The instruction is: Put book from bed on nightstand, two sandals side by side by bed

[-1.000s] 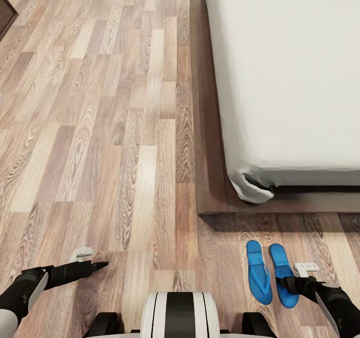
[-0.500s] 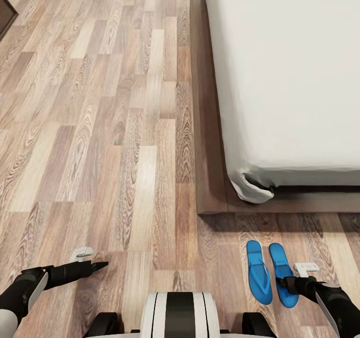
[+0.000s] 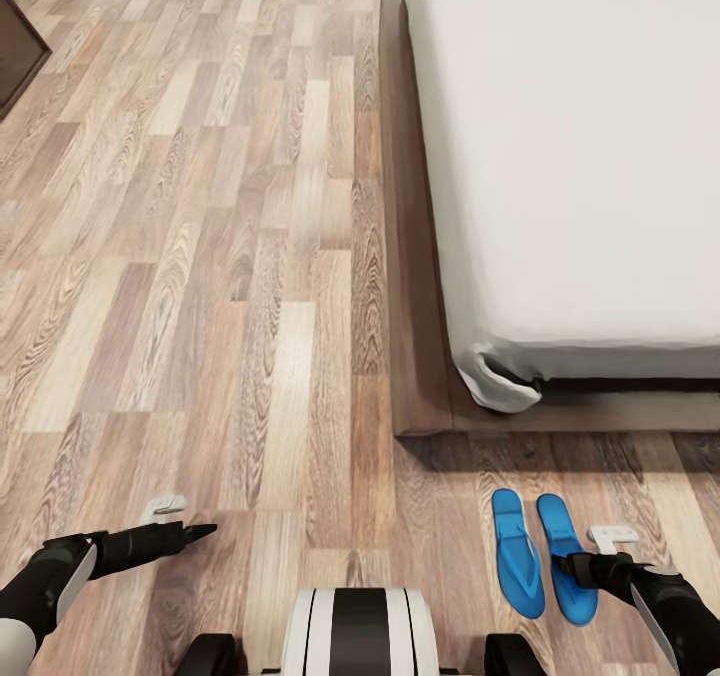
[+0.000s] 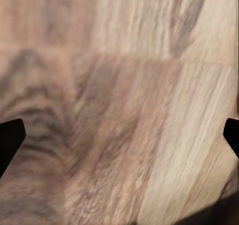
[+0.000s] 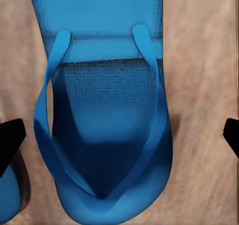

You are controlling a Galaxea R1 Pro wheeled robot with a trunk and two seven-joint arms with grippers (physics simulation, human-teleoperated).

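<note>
Two blue sandals (image 3: 543,553) lie side by side on the wood-plank floor (image 3: 200,286), just off the foot corner of the bed (image 3: 570,156), parallel and nearly touching, which already looks like the neat pairing the task wants. Directly above the right-hand one hangs the right end effector (image 3: 578,567), fingers spread wide apart with nothing between them; its wrist view looks straight down on the thong strap (image 5: 102,110). Well apart, the left end effector (image 3: 195,532) hovers over bare floor, fingers also apart. No book appears on the visible mattress.

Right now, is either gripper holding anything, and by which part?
Nothing is held. The right gripper is open above one blue sandal, fingertips apart on either side. The left gripper is open over bare floor.
</note>
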